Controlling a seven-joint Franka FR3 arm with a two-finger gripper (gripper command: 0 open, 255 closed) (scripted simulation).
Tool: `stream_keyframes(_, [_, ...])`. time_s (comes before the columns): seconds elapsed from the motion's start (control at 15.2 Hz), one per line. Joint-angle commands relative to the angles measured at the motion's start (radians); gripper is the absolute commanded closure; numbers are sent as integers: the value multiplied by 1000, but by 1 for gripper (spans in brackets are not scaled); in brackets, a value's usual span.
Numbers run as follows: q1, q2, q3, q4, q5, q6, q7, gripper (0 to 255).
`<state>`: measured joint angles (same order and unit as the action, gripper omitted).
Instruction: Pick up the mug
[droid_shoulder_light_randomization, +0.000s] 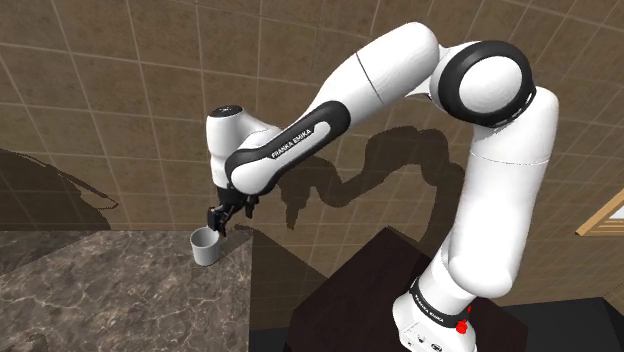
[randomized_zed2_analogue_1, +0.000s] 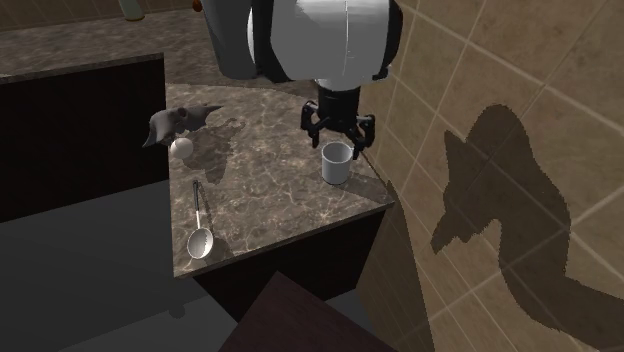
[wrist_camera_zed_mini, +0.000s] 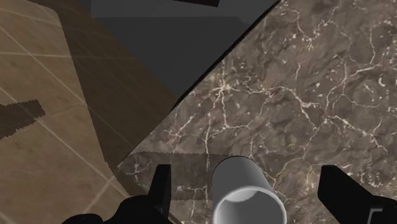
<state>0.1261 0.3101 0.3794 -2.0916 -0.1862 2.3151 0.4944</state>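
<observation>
A tan tiled wall (droid_shoulder_light_randomization: 120, 80) runs behind everything, and the arm's shadow falls across it. Below it lies the counter (randomized_zed2_analogue_1: 270, 190), dark brown stone with pale veins, ending in a corner close to the wall. The white arm (droid_shoulder_light_randomization: 380, 80) rises from its dark stand (droid_shoulder_light_randomization: 350, 300), bends at the elbow and reaches down toward that corner.

The black gripper (randomized_zed2_analogue_1: 338, 135) points straight down over the mug (randomized_zed2_analogue_1: 337, 163). From where the hand looks, its fingers (wrist_camera_zed_mini: 162, 188) stand wide apart, one on either side of the mug, with bare counter showing between each finger and the mug's wall, so nothing is clasped. The mug is pale grey-white, upright with its mouth open to the top, and it sits on the counter near the corner by the wall.

Well apart from it, toward the second exterior view's left, a metal spoon (randomized_zed2_analogue_1: 200, 225) with a long handle lies flat near the counter's edge. Farther back sits a small white rounded thing (randomized_zed2_analogue_1: 182, 148), just beside a grey crumpled shape (randomized_zed2_analogue_1: 175, 122) that I cannot make out.
</observation>
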Motion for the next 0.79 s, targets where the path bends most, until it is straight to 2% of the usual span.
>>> stream_keyframes(0.0, [31, 86, -15, 75, -48, 9, 44, 0])
stream_keyframes(0.4, [125, 321, -70, 320, -141, 5, 120, 0])
stream_keyframes(0.73, [195, 507, -108, 552, -178, -30, 144, 0])
